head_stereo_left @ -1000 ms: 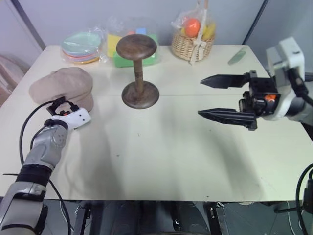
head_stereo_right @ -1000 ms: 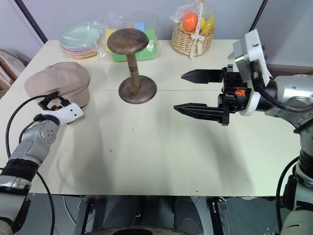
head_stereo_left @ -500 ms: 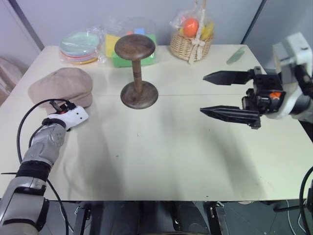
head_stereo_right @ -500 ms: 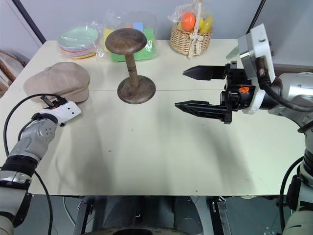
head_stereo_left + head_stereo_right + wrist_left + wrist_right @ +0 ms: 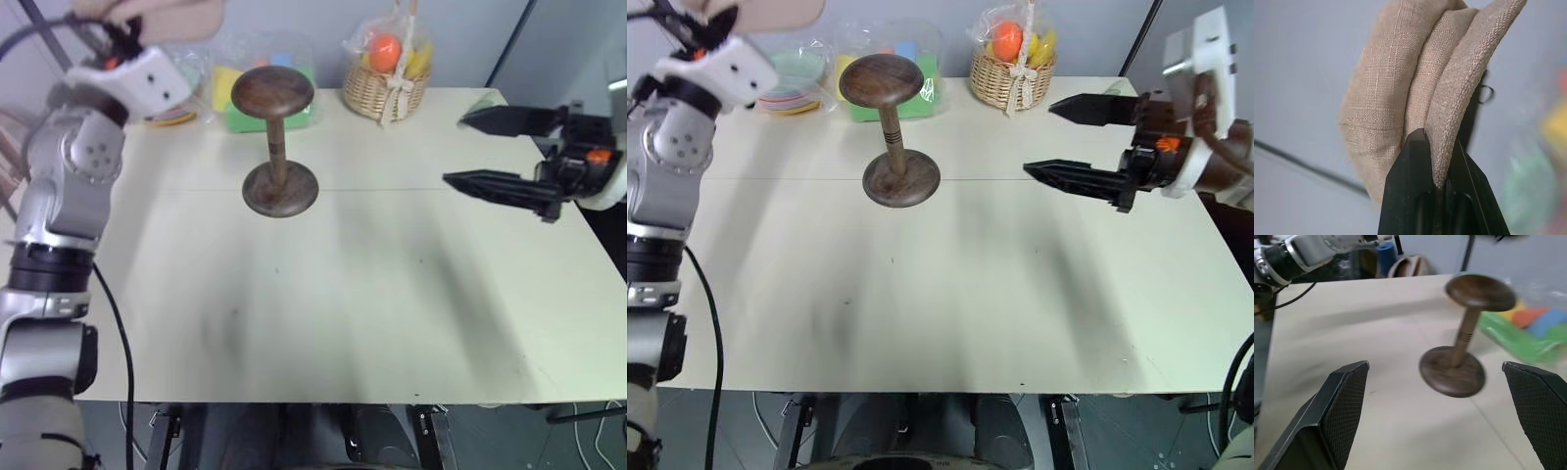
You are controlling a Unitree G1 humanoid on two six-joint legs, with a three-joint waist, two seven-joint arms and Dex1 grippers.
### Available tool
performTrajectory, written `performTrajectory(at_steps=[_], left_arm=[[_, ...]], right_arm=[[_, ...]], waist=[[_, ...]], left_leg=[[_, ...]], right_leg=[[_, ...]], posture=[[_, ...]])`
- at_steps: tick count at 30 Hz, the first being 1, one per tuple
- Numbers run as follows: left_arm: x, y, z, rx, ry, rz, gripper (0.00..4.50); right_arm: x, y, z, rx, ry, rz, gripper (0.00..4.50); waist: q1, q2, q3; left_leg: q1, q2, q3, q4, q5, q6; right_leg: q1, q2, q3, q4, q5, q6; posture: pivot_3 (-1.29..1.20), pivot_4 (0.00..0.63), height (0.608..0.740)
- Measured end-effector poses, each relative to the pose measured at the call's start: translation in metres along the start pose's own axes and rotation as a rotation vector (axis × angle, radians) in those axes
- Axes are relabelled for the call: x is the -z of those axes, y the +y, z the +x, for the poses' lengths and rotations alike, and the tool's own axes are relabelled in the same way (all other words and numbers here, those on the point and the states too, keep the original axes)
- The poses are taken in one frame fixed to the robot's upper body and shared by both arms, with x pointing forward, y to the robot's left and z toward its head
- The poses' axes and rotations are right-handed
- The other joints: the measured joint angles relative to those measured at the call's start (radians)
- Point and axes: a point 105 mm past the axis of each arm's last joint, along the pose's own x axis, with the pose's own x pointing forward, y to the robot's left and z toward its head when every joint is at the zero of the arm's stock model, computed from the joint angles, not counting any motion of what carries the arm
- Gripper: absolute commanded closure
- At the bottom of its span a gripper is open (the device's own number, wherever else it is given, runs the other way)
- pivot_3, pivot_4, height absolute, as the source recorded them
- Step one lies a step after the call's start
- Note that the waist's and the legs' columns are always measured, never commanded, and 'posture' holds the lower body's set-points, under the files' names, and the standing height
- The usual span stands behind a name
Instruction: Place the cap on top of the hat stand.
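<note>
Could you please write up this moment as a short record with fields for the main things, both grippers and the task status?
cap: soft pink-beige fabric cap, held up in the air, off the table
hat stand: dark brown wooden hat stand, upright on the cream table, domed top bare
left gripper: left gripper, fingers shut on a fold of the cap
right gripper: right gripper, open, holds nothing, to the right of the stand
background: wicker basket of fruit, stack of pastel plates
task status: cap lifted, not yet on the stand

Pink-beige fabric cap (image 5: 1400,88) folded, raised high at rear left; dark wooden hat stand (image 5: 276,147) upright, bare, on table.
</note>
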Motion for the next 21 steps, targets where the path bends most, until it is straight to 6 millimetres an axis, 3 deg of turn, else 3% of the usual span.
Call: performTrajectory(at_steps=[3,5,7,11,17,21], left_arm=[[-0.031,-0.015,0.001,0.052,-0.106,-0.017,4.49],[-0.048,-0.036,-0.009,0.125,-0.179,-0.016,4.49],[-0.051,-0.056,-0.024,0.201,-0.210,-0.008,4.49],[-0.038,-0.090,-0.058,0.352,-0.201,0.037,4.49],[-0.044,-0.100,-0.071,0.379,-0.226,0.063,4.49],[-0.053,-0.108,-0.072,0.375,-0.252,0.049,2.93]], right_arm=[[-0.004,-0.002,-0.006,0.028,-0.007,-0.011,0.00],[-0.002,-0.002,-0.008,0.043,-0.005,-0.010,0.00],[0.002,0.000,-0.008,0.045,0.007,-0.004,0.00],[0.004,0.001,-0.009,0.060,0.010,-0.004,0.00],[0.004,0.004,-0.006,0.061,0.009,-0.013,0.00],[0.011,0.004,0.000,0.047,0.022,0.008,0.00]], waist=[[-0.004,0.000,0.000],[-0.006,0.000,0.000],[-0.009,0.000,0.000],[-0.005,0.000,0.000],[0.015,0.000,0.000],[0.017,0.000,0.000]], left_leg=[[0.001,0.000,0.001,0.000,0.000,0.000],[0.001,0.001,0.001,0.000,0.000,0.000],[0.002,0.002,0.002,0.000,0.000,0.000],[0.002,0.002,0.002,0.000,0.000,0.000],[0.001,0.001,0.001,0.002,0.000,0.000],[0.001,0.001,0.001,0.003,0.000,0.000]], right_leg=[[0.000,0.001,0.001,0.001,0.000,0.000],[0.000,0.001,0.001,0.001,0.000,0.000],[-0.001,0.002,0.002,0.002,0.000,0.000],[-0.001,0.002,0.003,0.003,0.000,0.000],[0.001,0.001,0.002,0.002,0.000,0.000],[0.001,0.001,0.002,0.002,0.000,0.000]], posture=[[0.00,0.150,0.740],[0.00,0.150,0.740],[0.00,0.150,0.740],[0.00,0.150,0.740],[0.00,0.150,0.740],[0.00,0.150,0.740]])
